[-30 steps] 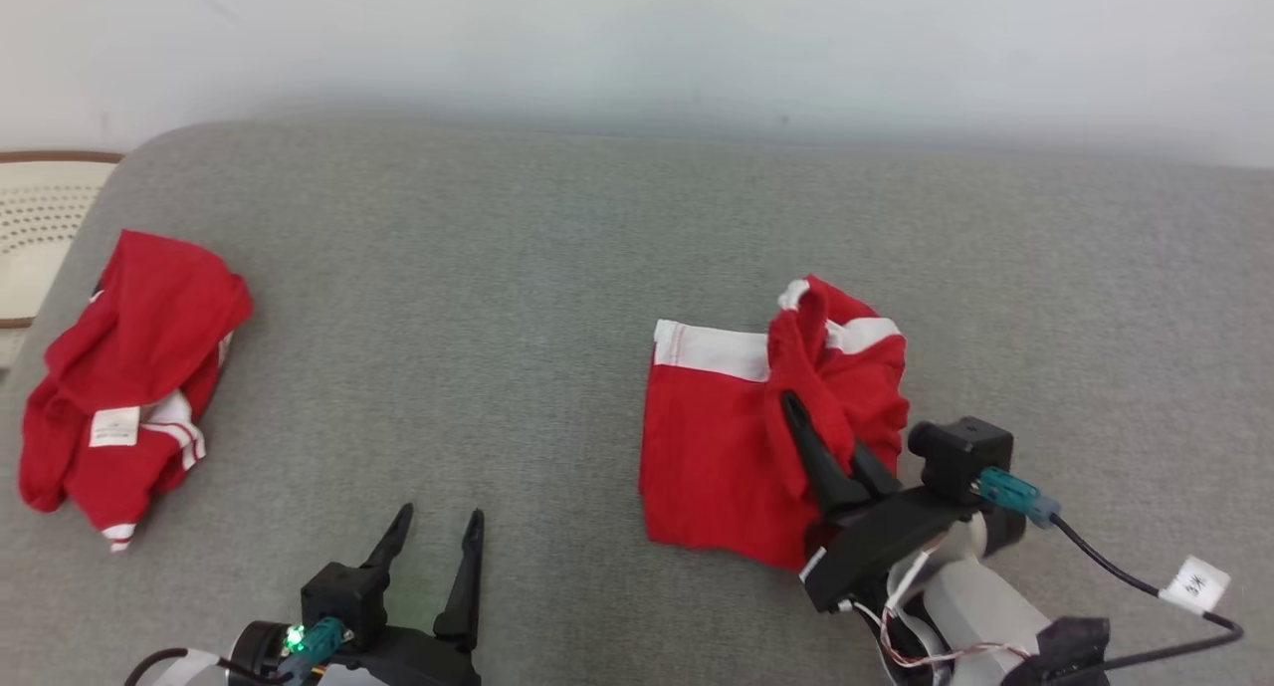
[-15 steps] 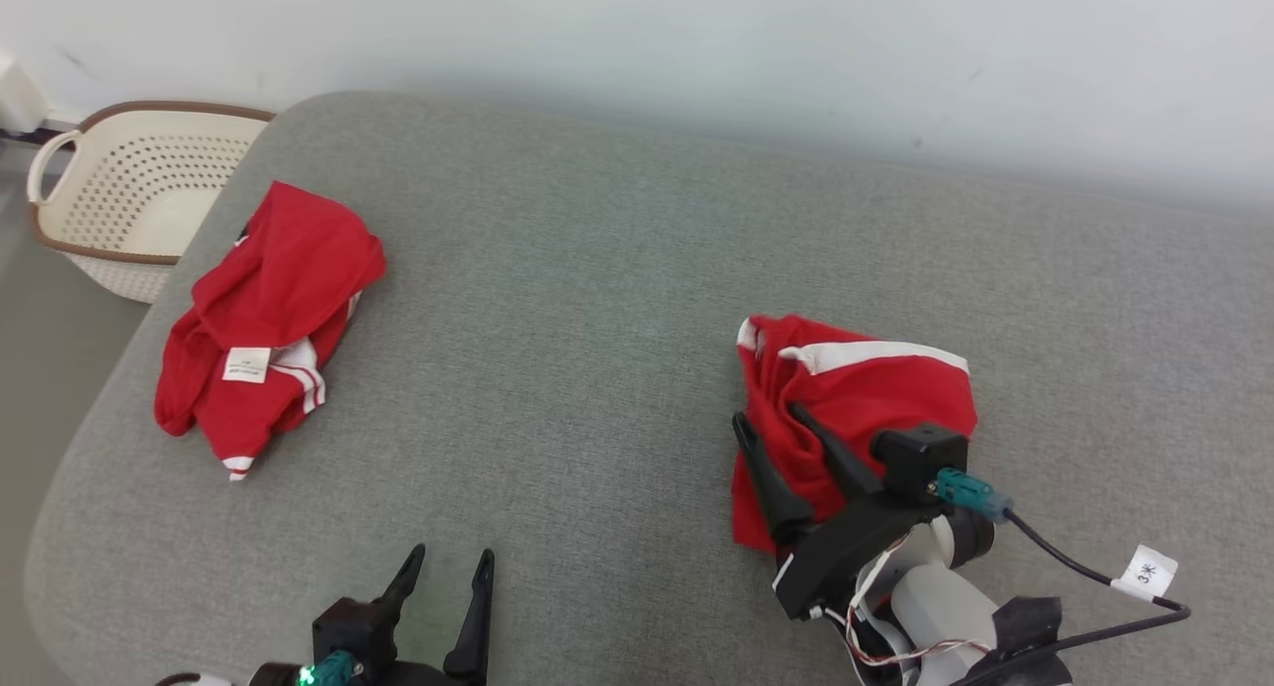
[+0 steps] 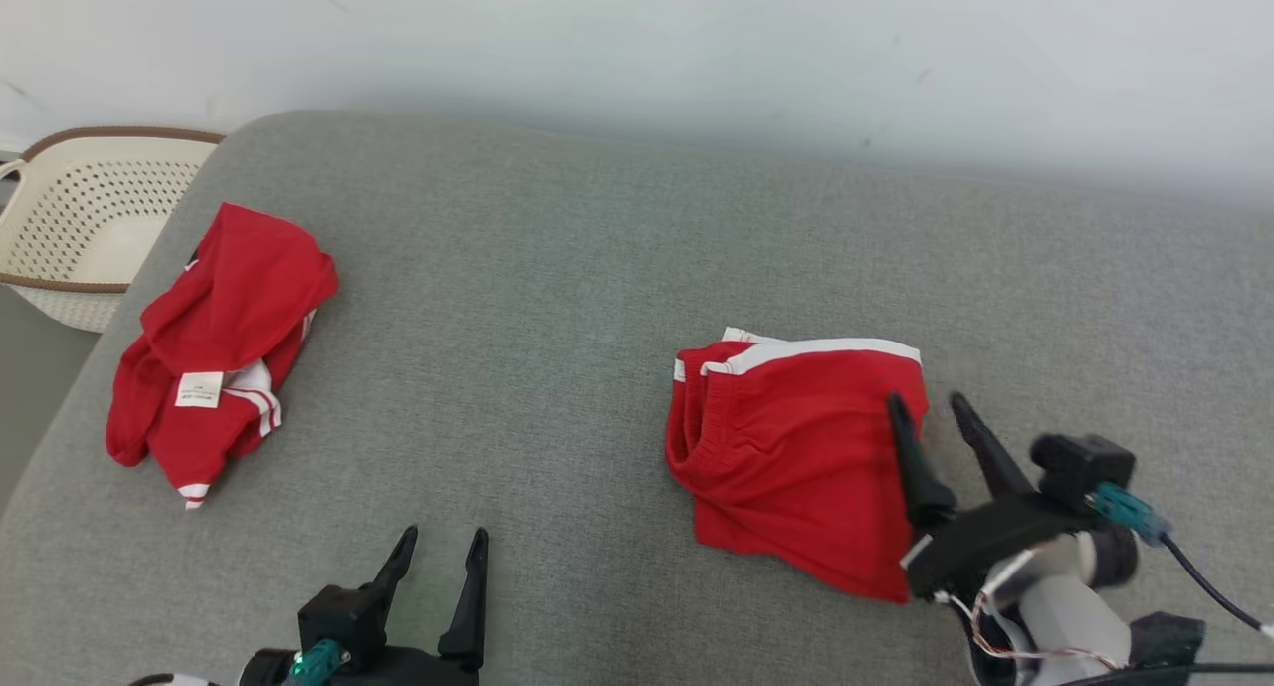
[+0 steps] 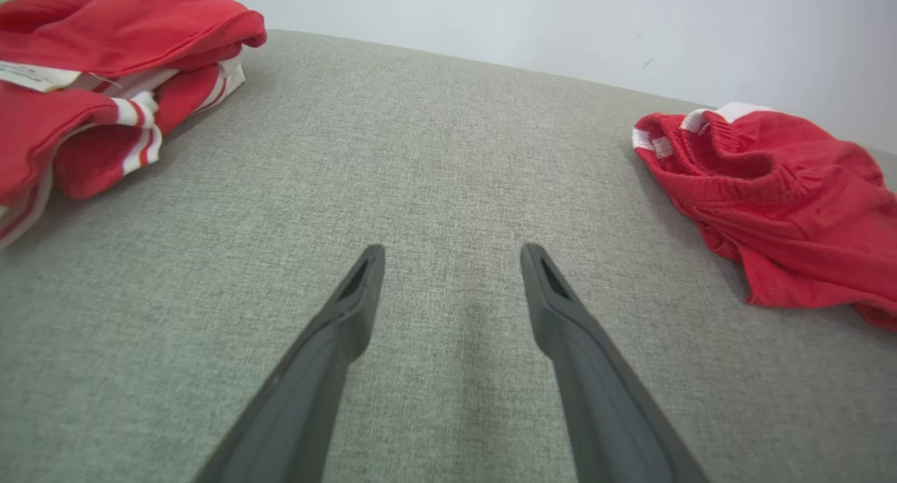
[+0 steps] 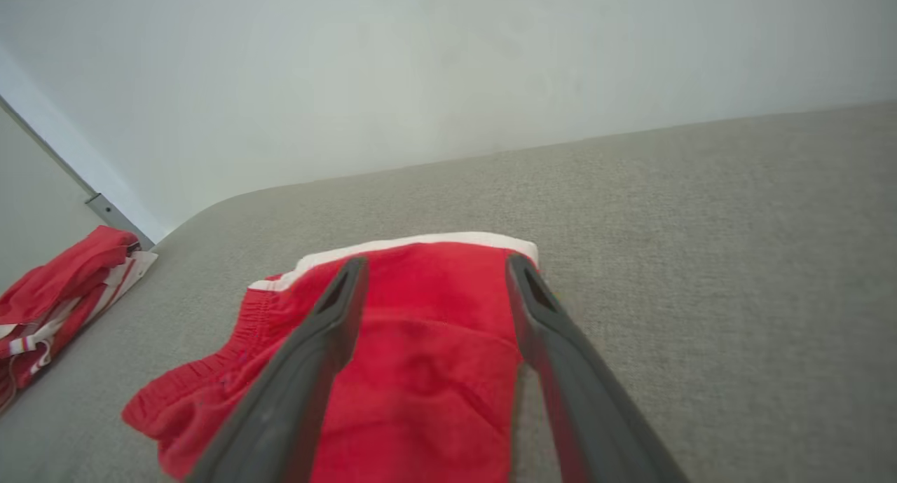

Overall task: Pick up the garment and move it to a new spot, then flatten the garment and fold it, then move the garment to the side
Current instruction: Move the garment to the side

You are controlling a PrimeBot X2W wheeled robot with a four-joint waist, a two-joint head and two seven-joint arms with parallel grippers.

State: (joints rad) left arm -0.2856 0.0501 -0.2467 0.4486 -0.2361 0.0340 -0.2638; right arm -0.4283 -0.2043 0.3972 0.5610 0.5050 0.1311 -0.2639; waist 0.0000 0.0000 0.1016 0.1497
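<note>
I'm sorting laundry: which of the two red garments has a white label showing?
The crumpled garment on the robot's left, near the basket: its white label faces up. The folded garment by the right gripper has a white band, no visible label.

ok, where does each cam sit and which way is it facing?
Head view: on the head, looking forward and down at the grey cushion; left gripper lower left, right gripper lower right, both open.
Left wrist view: low over the cushion, looking along its own fingers toward the wall.
Right wrist view: above the folded shorts, looking along its own fingers toward the wall.
Shared: all three show the folded shorts and the crumpled red garment.
</note>
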